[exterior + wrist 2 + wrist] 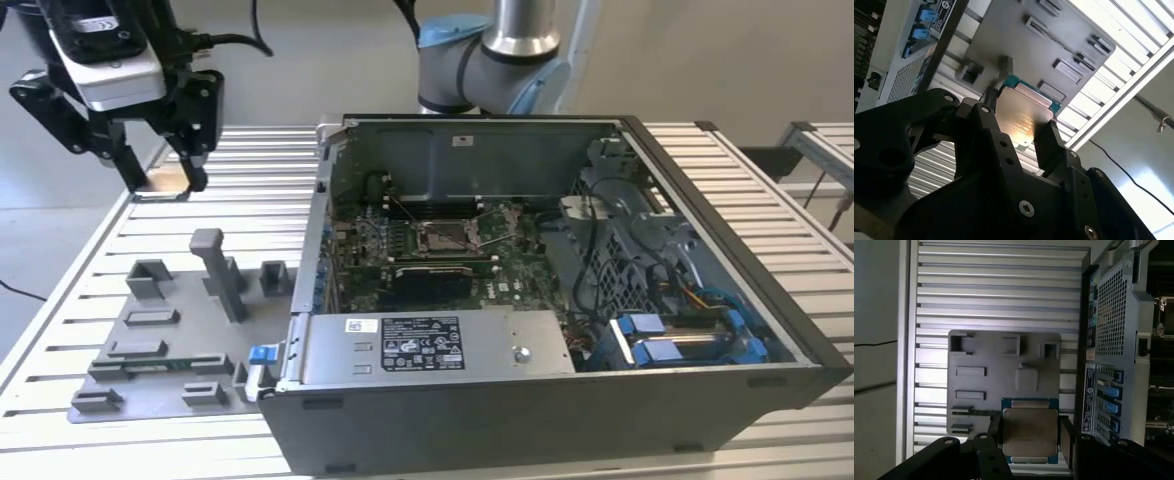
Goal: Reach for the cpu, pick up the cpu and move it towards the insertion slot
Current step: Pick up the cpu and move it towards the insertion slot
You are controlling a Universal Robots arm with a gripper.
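My gripper [164, 187] hangs high over the slatted table at the exterior view's left, shut on the cpu [162, 179]. The cpu is a thin square plate with a silvery top and a green rim, and both wrist views show it held flat between the two black fingers [1030, 432] [1024, 114]. It is well above the grey plastic tray [160, 345] and apart from it. The insertion slot [441, 237], a shiny metal-framed socket with a thin lever, lies on the board inside the open computer case, far to the exterior view's right of the gripper.
The open computer case [561, 400] stands right of the tray, its near wall and side rim rising above the table. Upright grey posts [214, 265] stick up from the tray. Cables and blue connectors [667, 340] fill the case's right side. The arm's base [487, 60] stands behind the case.
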